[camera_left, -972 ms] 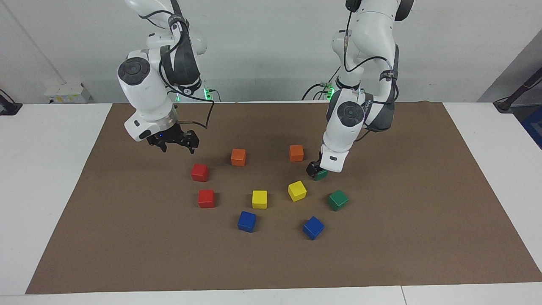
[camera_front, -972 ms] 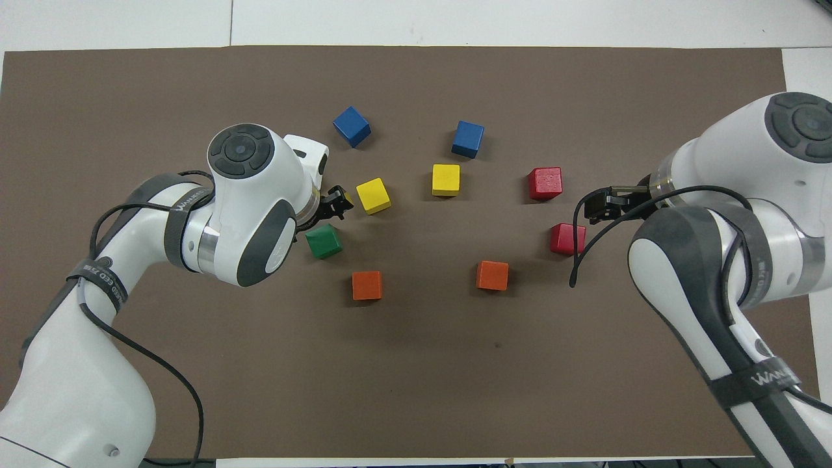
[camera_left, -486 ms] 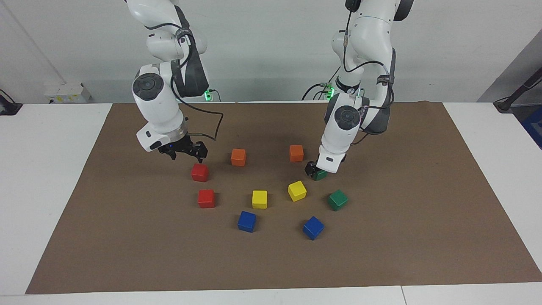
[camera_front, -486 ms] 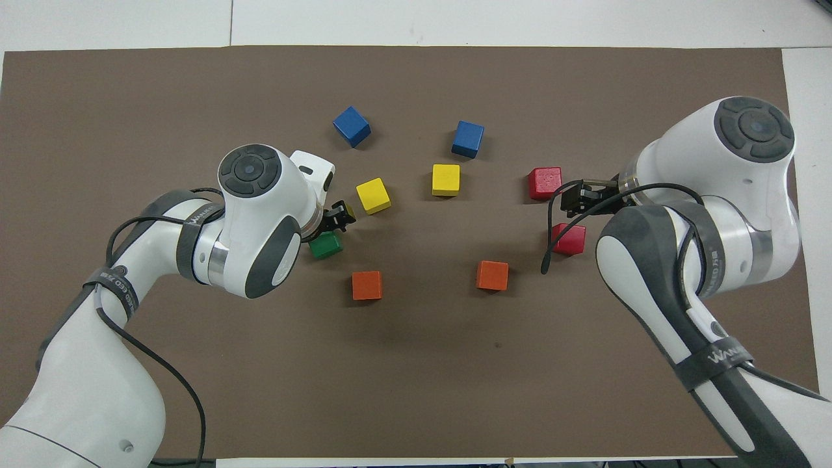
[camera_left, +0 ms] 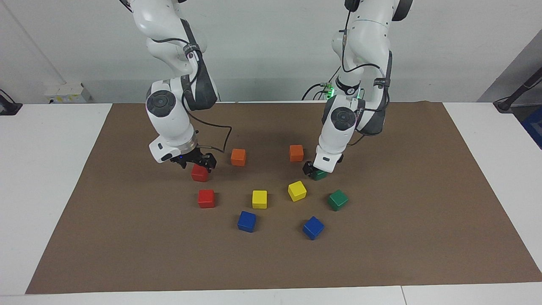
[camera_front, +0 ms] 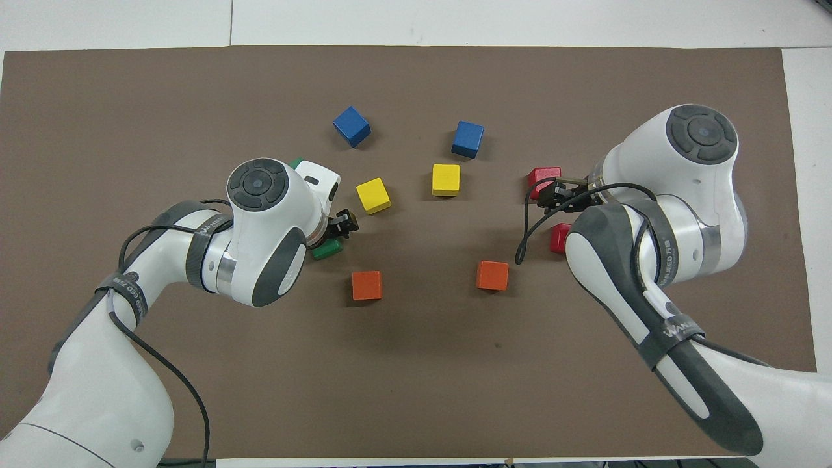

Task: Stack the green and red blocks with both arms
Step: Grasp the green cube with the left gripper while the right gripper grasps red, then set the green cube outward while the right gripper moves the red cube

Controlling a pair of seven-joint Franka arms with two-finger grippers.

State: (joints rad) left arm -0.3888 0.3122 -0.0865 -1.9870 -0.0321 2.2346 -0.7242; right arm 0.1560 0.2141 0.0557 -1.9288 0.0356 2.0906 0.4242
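Left fingers (camera_left: 313,171) about a green block (camera_left: 320,174), right fingers (camera_left: 197,163) wide over a red block (camera_left: 199,173), orange cube (camera_left: 238,157) beside.

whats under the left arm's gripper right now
A green block sits on the brown mat under the left gripper. Only its outer edge shows; the rest, and any contact, is covered.

Left pincer (camera_left: 314,170) seemingly around green block (camera_left: 320,174); right pincer (camera_left: 197,163) over red block (camera_left: 199,173)

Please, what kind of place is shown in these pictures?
Most likely a robotics lab bench: two white robot arms stand at a white table covered by a brown mat, with small coloured blocks laid out for stacking practice.
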